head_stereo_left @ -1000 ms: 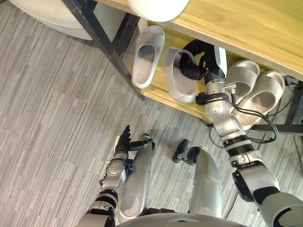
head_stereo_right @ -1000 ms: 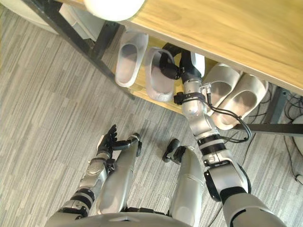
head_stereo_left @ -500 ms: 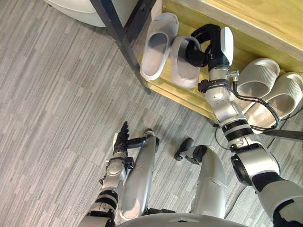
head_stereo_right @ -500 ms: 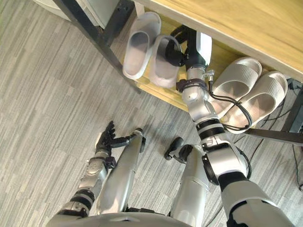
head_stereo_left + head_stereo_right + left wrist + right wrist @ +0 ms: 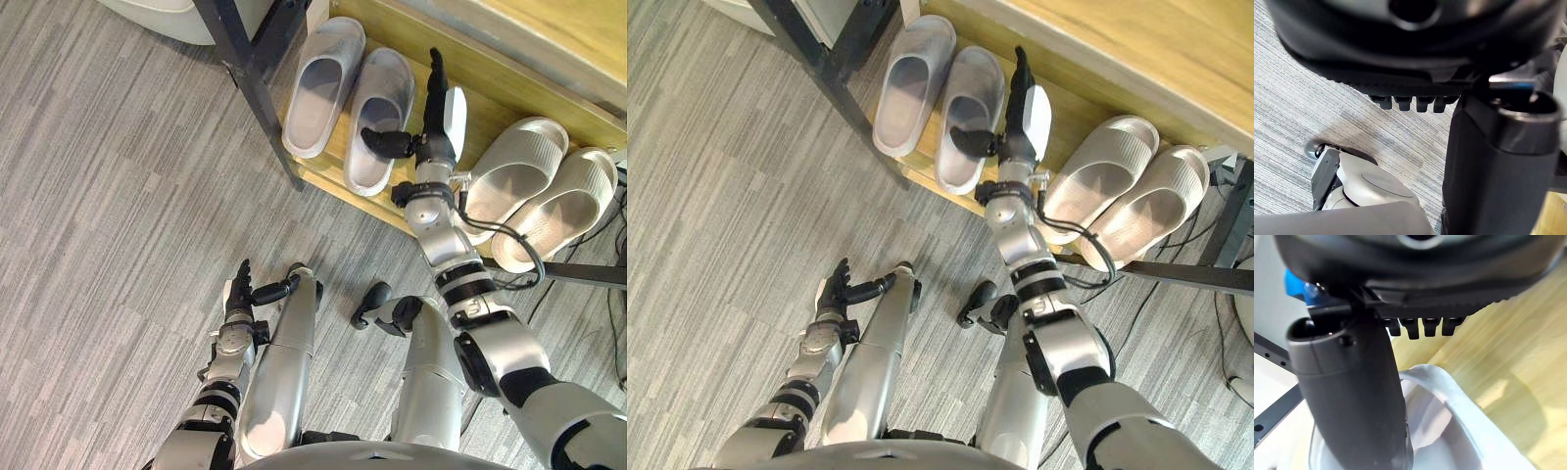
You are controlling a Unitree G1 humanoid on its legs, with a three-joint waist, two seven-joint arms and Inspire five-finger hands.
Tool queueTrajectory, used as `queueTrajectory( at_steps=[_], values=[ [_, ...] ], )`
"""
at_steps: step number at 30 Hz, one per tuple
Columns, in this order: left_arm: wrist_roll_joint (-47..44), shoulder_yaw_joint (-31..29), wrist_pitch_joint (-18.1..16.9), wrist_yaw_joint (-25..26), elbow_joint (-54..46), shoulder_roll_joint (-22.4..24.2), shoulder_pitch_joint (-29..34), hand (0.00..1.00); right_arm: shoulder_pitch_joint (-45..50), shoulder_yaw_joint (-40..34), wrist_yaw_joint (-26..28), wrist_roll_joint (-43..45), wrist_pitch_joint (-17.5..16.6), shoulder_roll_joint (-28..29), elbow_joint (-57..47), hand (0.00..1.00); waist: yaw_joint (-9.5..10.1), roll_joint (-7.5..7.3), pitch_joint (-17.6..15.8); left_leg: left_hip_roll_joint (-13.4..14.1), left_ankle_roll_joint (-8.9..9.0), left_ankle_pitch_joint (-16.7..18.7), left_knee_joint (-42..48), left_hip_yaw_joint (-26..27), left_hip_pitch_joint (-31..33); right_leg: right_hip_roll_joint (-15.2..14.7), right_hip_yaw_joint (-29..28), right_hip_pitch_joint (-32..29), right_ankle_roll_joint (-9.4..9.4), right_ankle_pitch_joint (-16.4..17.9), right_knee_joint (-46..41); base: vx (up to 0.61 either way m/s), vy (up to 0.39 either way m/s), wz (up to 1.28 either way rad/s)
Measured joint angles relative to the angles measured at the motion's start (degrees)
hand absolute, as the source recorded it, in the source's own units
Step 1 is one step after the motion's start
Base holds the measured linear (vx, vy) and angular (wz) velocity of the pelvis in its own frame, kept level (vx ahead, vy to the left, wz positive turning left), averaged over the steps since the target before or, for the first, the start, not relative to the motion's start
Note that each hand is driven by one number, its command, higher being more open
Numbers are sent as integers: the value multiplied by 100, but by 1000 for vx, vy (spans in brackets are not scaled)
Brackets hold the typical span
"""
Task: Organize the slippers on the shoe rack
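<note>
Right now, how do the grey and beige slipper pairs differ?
Grey pair has smooth uppers, beige pair ribbed straps. Grey pair sits by the black rack leg, open right hand beside it; beige pair lies more slanted, past that hand. Both sit paired on the wooden shelf.

Grey slipper [image 5: 1449, 404]: partly hidden behind right hand's [image 5: 1347, 377] thumb.
Shoe rack [image 5: 490, 78]: top cut off at edge.
Pale object [image 5: 147, 5] left of shoe rack: cut off, unidentifiable.
</note>
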State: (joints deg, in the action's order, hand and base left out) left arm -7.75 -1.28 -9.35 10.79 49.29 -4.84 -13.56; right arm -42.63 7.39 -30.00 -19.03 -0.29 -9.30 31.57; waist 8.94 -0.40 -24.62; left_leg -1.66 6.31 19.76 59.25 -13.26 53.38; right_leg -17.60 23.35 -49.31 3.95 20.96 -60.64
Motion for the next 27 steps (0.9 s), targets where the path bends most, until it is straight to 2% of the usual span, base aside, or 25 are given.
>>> queueTrajectory(
  at_steps=[8,13,17,27],
  values=[
    [155,-18,24,12,35,-53,11,100,1104,-9,10,-71,-1,358,-1164,100,-58,-49,20,125,-27,11,-227,188,-344,64,-60,302,-61,-48,235,42,50,-6],
    [168,-18,122,-28,-6,-24,55,100,2111,-41,38,-84,-87,911,-1883,100,-132,-126,26,175,-85,26,-434,326,-740,83,-91,676,-110,-70,443,42,60,-3],
    [176,-17,127,-86,-70,10,138,100,2754,35,363,823,-415,1181,-2110,100,-165,-138,32,212,-108,34,-548,394,-912,111,-108,833,-153,-92,563,26,48,-4],
    [266,-19,188,-124,-68,117,193,100,3229,164,1179,2900,-814,1315,-1837,100,-180,-163,50,232,-135,18,-763,474,-1174,126,-127,1067,-221,-139,774,23,39,-1]
  ],
)
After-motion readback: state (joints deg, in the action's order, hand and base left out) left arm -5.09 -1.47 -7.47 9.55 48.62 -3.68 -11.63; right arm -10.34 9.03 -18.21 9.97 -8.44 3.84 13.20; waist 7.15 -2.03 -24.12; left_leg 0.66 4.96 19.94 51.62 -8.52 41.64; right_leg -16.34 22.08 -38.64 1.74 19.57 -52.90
